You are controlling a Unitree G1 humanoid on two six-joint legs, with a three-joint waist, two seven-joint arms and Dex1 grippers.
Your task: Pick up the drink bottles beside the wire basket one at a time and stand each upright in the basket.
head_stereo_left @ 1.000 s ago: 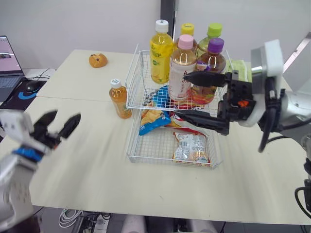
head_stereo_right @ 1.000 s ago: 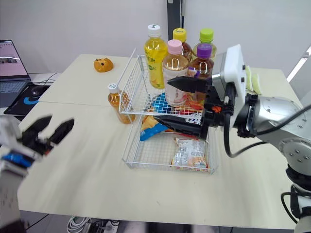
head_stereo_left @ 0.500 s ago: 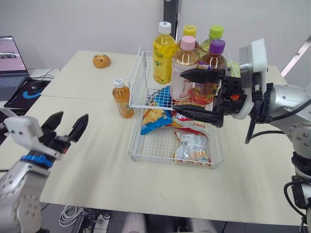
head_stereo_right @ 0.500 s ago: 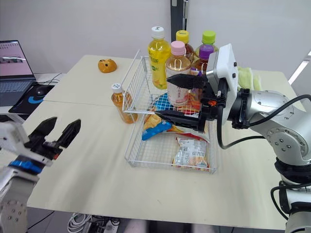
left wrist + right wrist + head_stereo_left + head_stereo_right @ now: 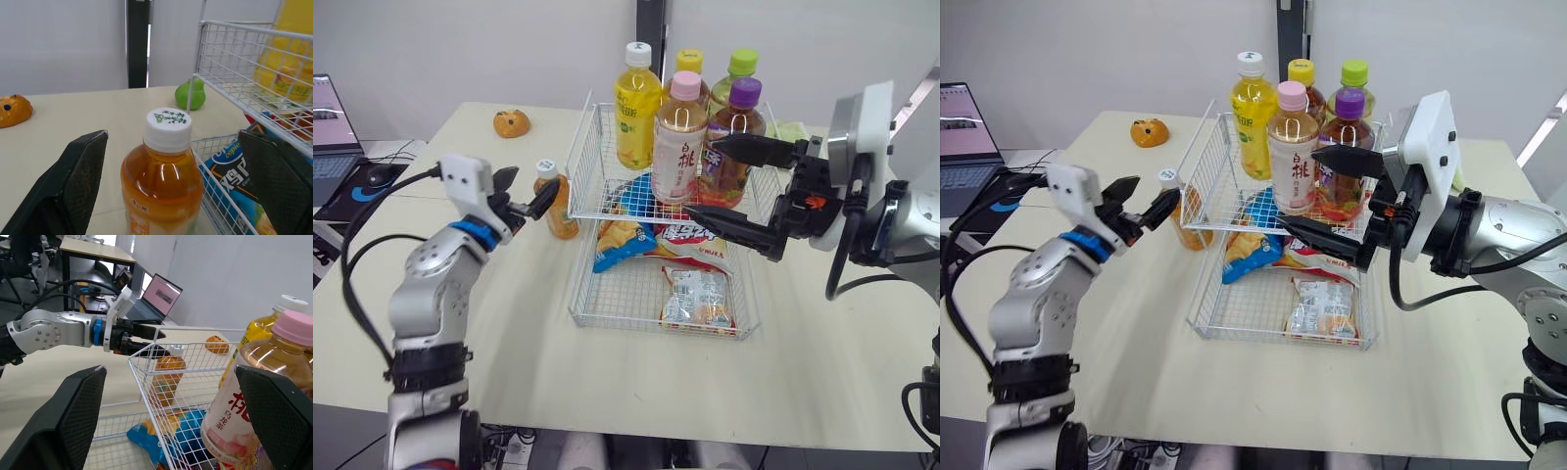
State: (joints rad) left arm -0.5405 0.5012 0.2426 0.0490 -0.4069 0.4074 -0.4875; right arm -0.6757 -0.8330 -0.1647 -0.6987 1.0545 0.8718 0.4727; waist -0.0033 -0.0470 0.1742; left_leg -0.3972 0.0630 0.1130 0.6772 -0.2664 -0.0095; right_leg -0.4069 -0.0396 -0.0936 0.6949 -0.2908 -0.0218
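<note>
The one bottle outside the basket, a small orange tea bottle with a white cap, stands upright on the table just beside the left wall of the wire basket. The left gripper is spread wide with one finger on each side of the bottle, touching it on neither side as far as the left wrist view shows. The trouble lies in the narrow gap. The finger on the basket side has to pass between bottle and wire, and if it catches the mesh it may drag the basket or tip the bottle over. The fingers also sit high, about the shoulder and cap, so closing there could let the round, liquid-heavy body swing or slip on the lift. Placement looks no easier (five taller bottles crowd the upper tier, and snack packets lie in the lower tier), so the bottle may land on soft, uneven footing and fall. The right gripper, spread wide and holding nothing, hangs over the basket in front of those bottles. A left arm coming in over the rim could strike it.
</note>
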